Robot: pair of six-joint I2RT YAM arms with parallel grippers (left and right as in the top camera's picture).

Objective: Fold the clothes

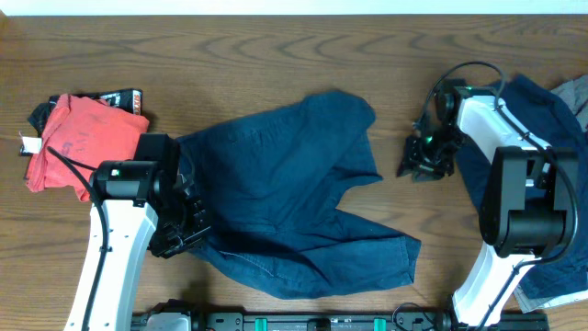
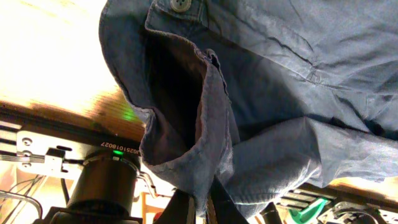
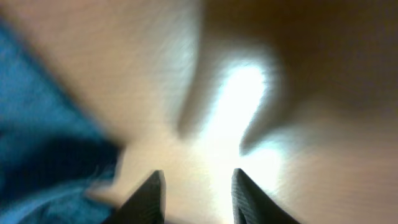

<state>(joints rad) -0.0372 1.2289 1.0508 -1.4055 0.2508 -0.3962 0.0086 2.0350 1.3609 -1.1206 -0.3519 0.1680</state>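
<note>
Two navy pieces were on the table (image 1: 276, 55) here. The main navy garment (image 1: 294, 184) lay spread across the middle, lumpy and creased, with its near hem close to the front edge. There was a wide strip of bare wood along the far edge, and a bare gap on its right side.

The left gripper (image 1: 179, 234) was at the garment's left edge. In the wrist view its fingers (image 2: 179, 210) were pinched almost together on a doubled fold of the hem, which stood up as a soft ridge. The cloth looked like matte cotton with stitched seams, and a pale round button (image 2: 180, 5) showed up top.

The right gripper (image 1: 424, 161) sat over that bare gap, apart from the main piece. Its fingers (image 3: 151, 198) were spread with nothing between them, just glossy wood and some glare. That view was blurry, with blue cloth showing at the left.

The second navy garment (image 1: 542, 119) lay rumpled at the right edge, partly under the right arm, with a grey cloth (image 1: 574, 92) beside it. A folded red cloth (image 1: 78, 138) took up the far left, close to the main garment.
</note>
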